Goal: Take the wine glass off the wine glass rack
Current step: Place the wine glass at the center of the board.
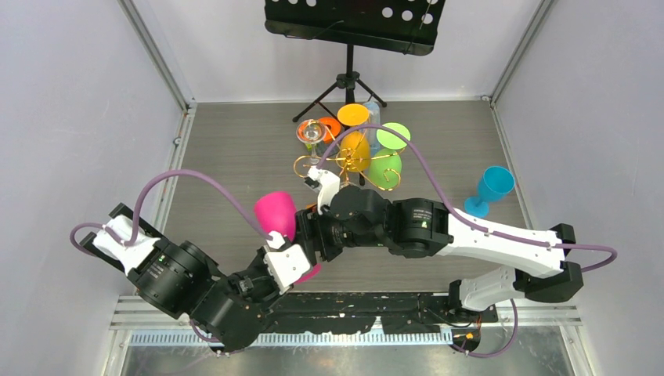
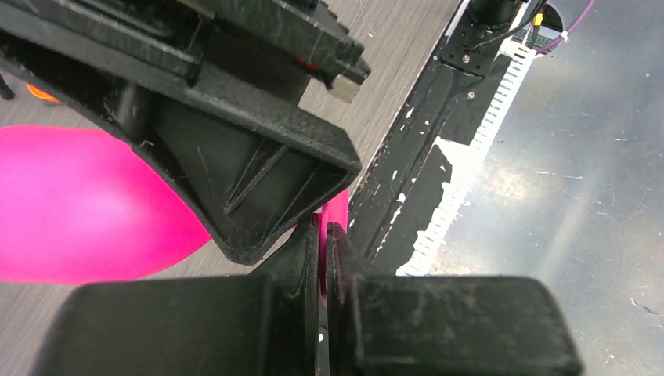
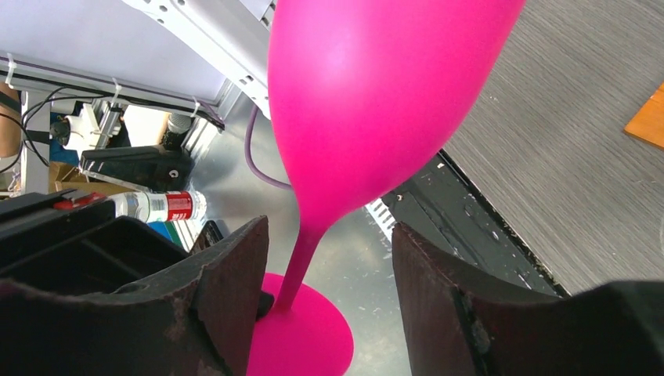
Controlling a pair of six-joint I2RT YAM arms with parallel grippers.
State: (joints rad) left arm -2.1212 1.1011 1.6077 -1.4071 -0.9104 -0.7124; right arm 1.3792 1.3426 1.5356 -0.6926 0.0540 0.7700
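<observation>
A pink wine glass (image 1: 276, 215) hangs tilted in the air near the table's front edge, clear of the wine glass rack (image 1: 344, 161). My left gripper (image 2: 323, 235) is shut on the thin rim of the glass's foot (image 2: 337, 213); it sits under the bowl in the top view (image 1: 291, 262). My right gripper (image 3: 329, 266) is open, its fingers (image 3: 227, 290) standing on either side of the pink stem (image 3: 302, 262) without touching it. The bowl (image 3: 376, 102) fills the upper right wrist view. The gold wire rack carries orange, yellow, green and clear glasses.
A blue wine glass (image 1: 489, 188) stands alone on the table at the right. A black tripod music stand (image 1: 350, 31) stands behind the rack. A corner of the rack's orange wooden base (image 3: 647, 117) shows in the right wrist view. The two arms cross close together at the front middle.
</observation>
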